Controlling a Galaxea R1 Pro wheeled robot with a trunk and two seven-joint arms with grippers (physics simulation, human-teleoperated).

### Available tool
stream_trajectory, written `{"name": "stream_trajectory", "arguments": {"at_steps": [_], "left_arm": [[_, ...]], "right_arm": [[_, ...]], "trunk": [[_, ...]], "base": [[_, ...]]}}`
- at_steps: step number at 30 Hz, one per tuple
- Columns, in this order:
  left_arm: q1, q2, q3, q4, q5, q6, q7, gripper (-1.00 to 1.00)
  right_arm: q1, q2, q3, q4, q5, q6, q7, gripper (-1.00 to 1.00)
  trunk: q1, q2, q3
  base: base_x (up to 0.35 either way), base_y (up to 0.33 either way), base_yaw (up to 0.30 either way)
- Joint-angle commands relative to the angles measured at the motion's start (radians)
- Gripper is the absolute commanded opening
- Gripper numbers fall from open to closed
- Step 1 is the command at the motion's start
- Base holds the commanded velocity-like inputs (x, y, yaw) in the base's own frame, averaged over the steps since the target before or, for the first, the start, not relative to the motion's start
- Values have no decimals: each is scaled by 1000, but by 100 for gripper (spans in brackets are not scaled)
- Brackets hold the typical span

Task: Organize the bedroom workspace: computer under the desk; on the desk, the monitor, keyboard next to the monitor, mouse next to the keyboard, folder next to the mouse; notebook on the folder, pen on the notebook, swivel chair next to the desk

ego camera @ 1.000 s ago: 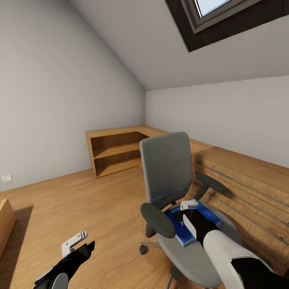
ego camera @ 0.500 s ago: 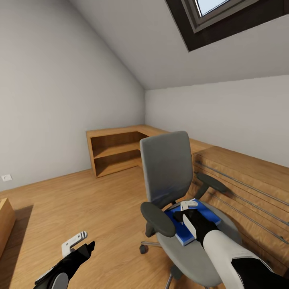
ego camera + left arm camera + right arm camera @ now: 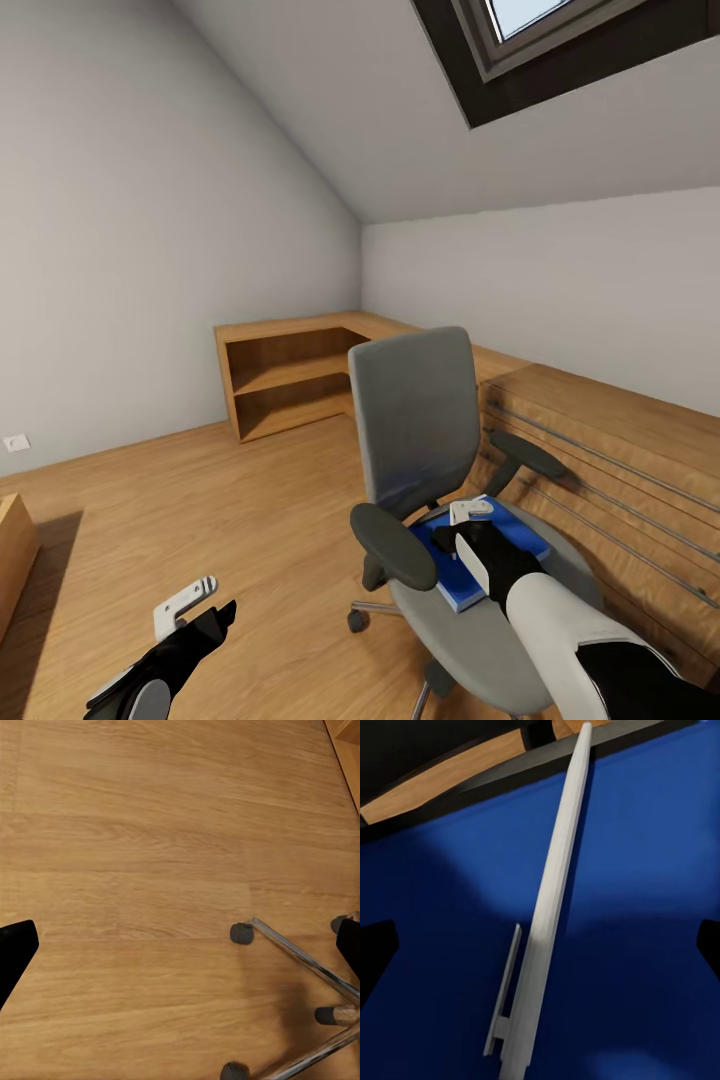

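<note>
Starting nearest, at the left: holding the left gripper point(image 3: 200, 610) low above the light wood floor point(image 3: 250, 500), jaws spread wide with nothing between them, just left of the chrome base point(image 3: 300, 960) of the swivel chair point(image 3: 415, 420). Idle, by the look of it.

Moving right, onto the near part of the seat: hovering the right gripper point(image 3: 470, 522) close over the folder point(image 3: 525, 540), pointed down at it, with fingertips point(image 3: 375, 949) far apart in the right wrist view, so wide and gripping nothing. Finding that bright-blue folder flat on the grey seat between the 2 black armrests, resting on the cushion. Noting, up close on its blue surface, a slim pale-grey rod point(image 3: 547, 907) with a small clip-like tab; a pen or part of the folder itself, cannot tell.

Judging progress: early for this part. Not yet lifted off the chair, so carrying to the counter and setting down beside the mouse left to do, then stacking notebook and pen on top, then rolling the chair up to the counter. No way of judging computer, monitor, keyboard or mouse from here.

Looking further off: low light-wood shelving point(image 3: 290, 375) in the far corner, a wood-panelled unit point(image 3: 620, 450) along the right wall, and a skylight point(image 3: 540, 20) overhead.
</note>
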Motion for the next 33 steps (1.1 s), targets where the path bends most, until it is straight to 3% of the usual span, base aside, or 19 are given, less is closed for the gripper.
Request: {"name": "stream_trajectory", "arguments": {"at_steps": [1, 9, 33], "left_arm": [[0, -1, 1, -2, 11, 3, 7, 100], [0, -1, 1, -2, 11, 3, 7, 100], [0, -1, 1, -2, 11, 3, 7, 100]], "right_arm": [[0, 0, 5, -2, -2, 6, -4, 100], [0, 0, 5, -1, -2, 6, -4, 100], [1, 0, 5, 0, -2, 6, -4, 100]], "trunk": [[0, 0, -1], [23, -42, -20], [23, -42, -20]], "base": [[0, 0, 0], [0, 0, 0], [0, 0, 0]]}}
